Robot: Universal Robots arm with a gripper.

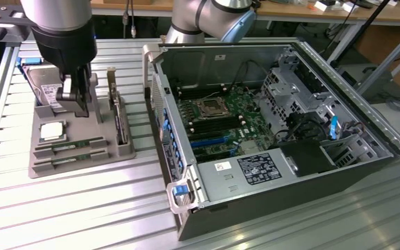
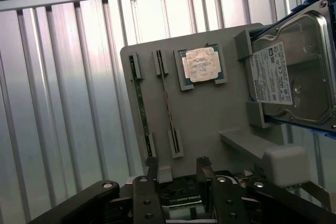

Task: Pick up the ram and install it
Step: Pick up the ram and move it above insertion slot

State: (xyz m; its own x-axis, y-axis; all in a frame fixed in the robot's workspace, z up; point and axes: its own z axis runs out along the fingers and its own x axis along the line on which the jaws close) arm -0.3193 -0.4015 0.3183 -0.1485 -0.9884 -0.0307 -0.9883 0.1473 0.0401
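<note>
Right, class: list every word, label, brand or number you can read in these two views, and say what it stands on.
No text can be read for certain.
White label on the hard drive: print too small to read.
Processor chip: markings blurred.
Black label on the silver box: too small to read.
Small white sticker beside it: two marks, unclear.

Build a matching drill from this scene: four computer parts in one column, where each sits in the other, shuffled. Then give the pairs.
Parts
1. ram sticks
2. processor chip
3. hard drive
4. motherboard

Places
A. inside the open computer case
B. in a square recess of the grey holder
C. in a blue frame at one end of the holder
D. lying in narrow slots of the holder

Pairs: 1-D, 2-B, 3-C, 4-A
</note>
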